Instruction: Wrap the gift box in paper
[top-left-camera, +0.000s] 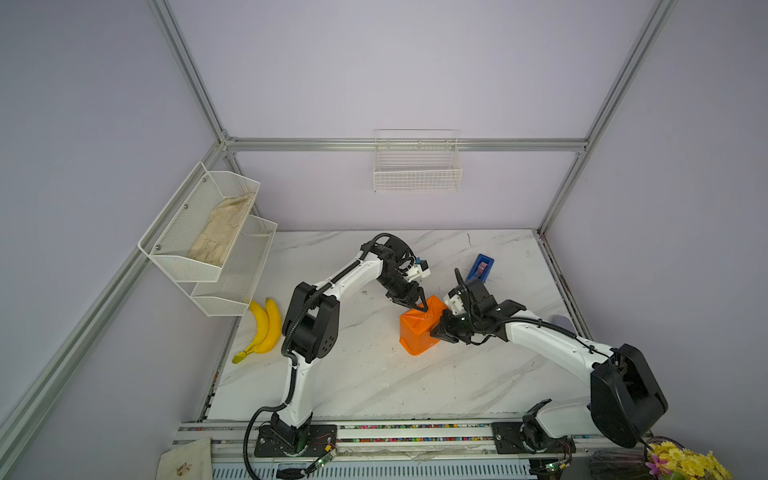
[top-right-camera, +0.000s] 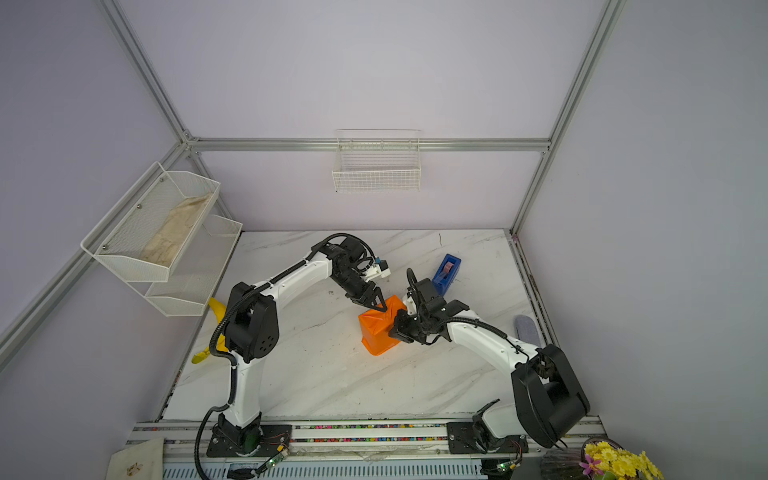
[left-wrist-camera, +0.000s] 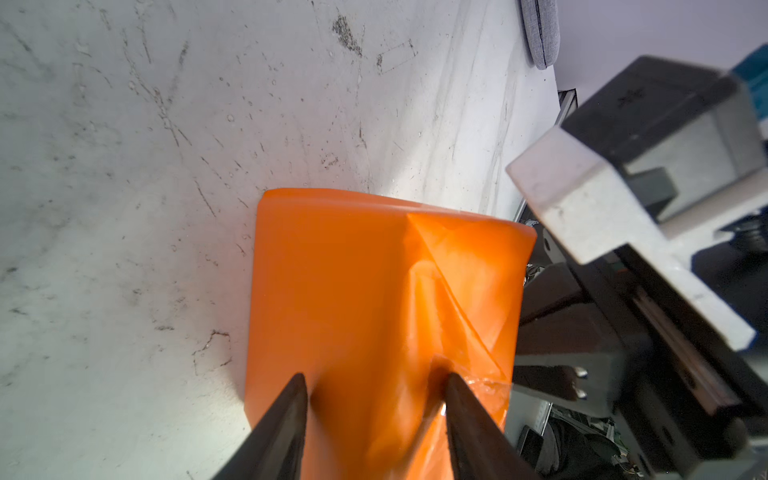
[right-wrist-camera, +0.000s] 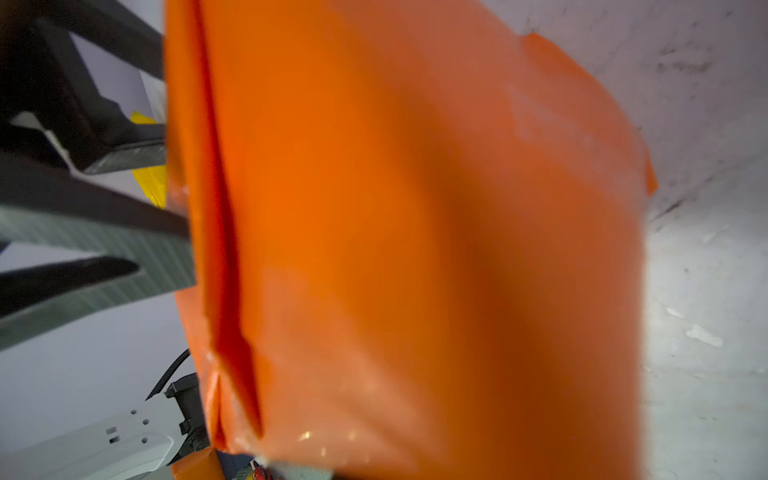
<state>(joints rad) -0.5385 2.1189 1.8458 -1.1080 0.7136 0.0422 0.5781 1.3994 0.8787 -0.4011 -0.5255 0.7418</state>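
box: the gift box shows in no view; judged to be inside the orange parcel at lower centre-right of both top views, standing on the table
paper: the paper (top-left-camera: 415, 332) covers every face shown; diagonal creased folds on its upper face; a glossy glint by one finger in the left wrist view, maybe clear tape, cannot confirm
left gripper: left gripper (left-wrist-camera: 375, 376) jaws apart, holding nothing; both tips press down on the parcel's upper face, one sunk in a crease
right gripper: right gripper (top-left-camera: 434, 331) clenched; tip against the parcel's right side; cannot tell whether it pinches a fold
step: judged late; body already wrapped, end flaps being pressed flat
next: likely calls for the flap pinned while tape goes on; blue tape dispenser (top-left-camera: 481, 268) sits just up-right of the parcel, behind the right arm; one arm would have to let go, so the flap may spring
surface: table (top-left-camera: 374, 386) white marble look, scuffed; bananas (top-left-camera: 262, 328) at its left edge; grey pad (top-left-camera: 563, 322) at its right edge
room: lilac walls, aluminium frame; wire basket (top-left-camera: 417, 180) upper centre on the back wall; mesh shelf (top-left-camera: 183, 224) at left holding a beige cloth (top-left-camera: 222, 228); yellow flowers (top-left-camera: 685, 461) in the lower right corner
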